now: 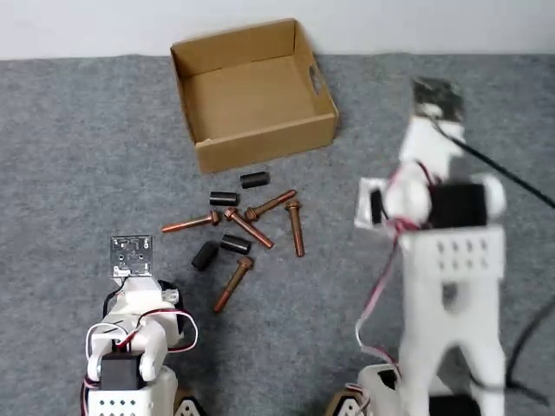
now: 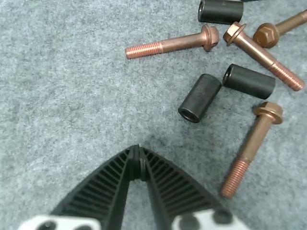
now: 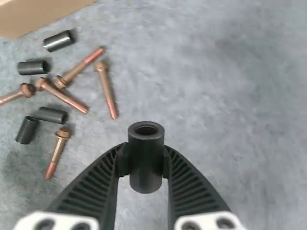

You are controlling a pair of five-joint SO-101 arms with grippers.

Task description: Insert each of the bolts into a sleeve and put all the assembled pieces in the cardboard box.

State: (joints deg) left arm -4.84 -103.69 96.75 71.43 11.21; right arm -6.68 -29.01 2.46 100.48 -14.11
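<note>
Sleeve pickup looks done: the right arm's fingers (image 3: pixel 93 187) are clamped on a short black metal cylindrical sleeve (image 3: pixel 145 148), held above the grey carpeted worktop (image 3: pixel 240 72) with its bore open; next, I judge, a bolt must be lifted and lined up with that bore; the left arm's fingers (image 2: pixel 108 189) are pressed together over the carpet, the nearest copper-coloured flanged bolt (image 2: pixel 252 148) lying just to their right, untouched; the brown cardboard box (image 1: pixel 260 147) stands at the far side.
</note>
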